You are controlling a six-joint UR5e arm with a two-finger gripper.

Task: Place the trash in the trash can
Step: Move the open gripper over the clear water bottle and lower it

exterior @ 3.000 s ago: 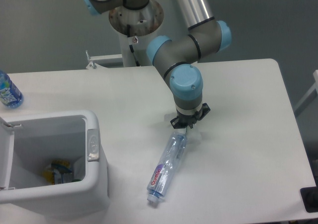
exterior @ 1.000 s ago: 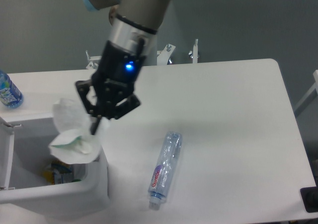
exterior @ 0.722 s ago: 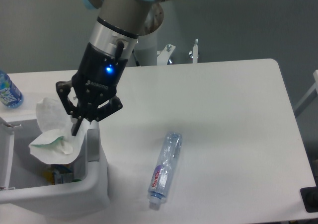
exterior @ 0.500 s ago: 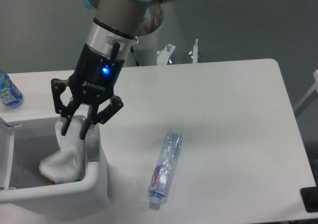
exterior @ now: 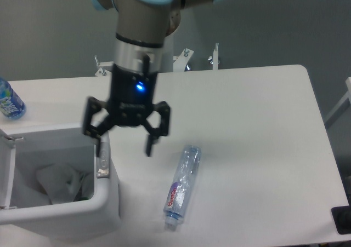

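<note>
Two pieces of trash, well apart. Crumpled whitish wrapper (exterior: 57, 179) down inside the white trash can (exterior: 104, 203) at the table's front left corner, lying low against the bin's inner walls. Crushed clear bottle (exterior: 182, 187) with red-lettered label flat on the white table (exterior: 258, 148), right of the bin, cap end toward the front edge. Gripper (exterior: 125, 140) above the bin's right rim, pointing down, blue light lit on its body, fingers (exterior: 151, 140) spread wide and holding nothing; one finger over the rim by the grey latch tab (exterior: 102, 158), the other over bare tabletop between bin and bottle. Upright blue-labelled bottle (exterior: 9, 100) at the far left edge.
</note>
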